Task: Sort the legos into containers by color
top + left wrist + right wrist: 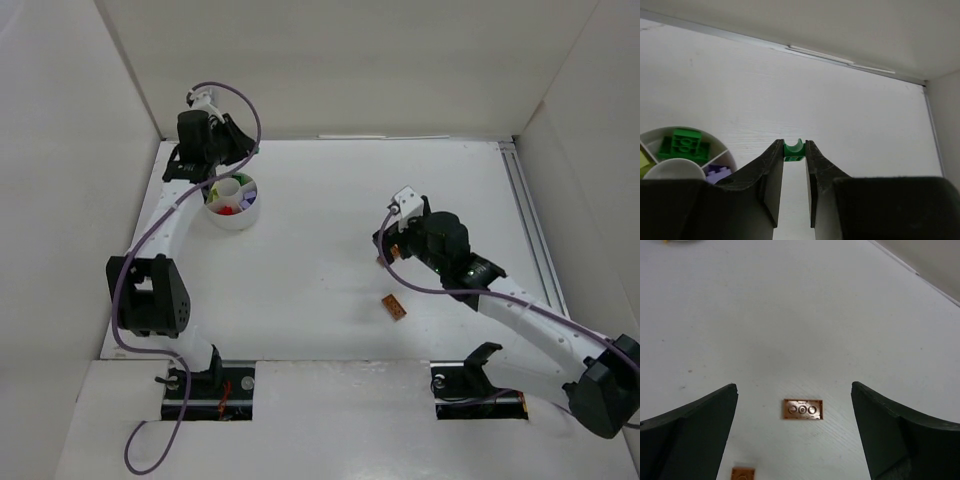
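Legos lie in several spots here, and nearest the arm bases a single brown-orange lego (393, 306) sits flat on the white table (330, 200), well apart from everything else. Just beyond it hangs the right gripper (794, 386), its dark fingers (700, 415) spread wide with nothing between them. In the right wrist view a flat brown-orange plate (803, 409) with round studs lies on the table under that gap, touching neither finger. A second brown-orange piece (743, 474) shows at the lower edge of that view. Farther back and over on the left stands the round white cup (240, 222), upright, with its dividers separating bricks by color. A green brick (682, 144) fills one compartment, a purple brick (717, 173) lies in the next, and red and yellow-green show from above. At the far left, beside the cup, the left gripper (794, 145) is pinched narrow on a small green lego (794, 151), which is held at the very fingertips, clear of the table.
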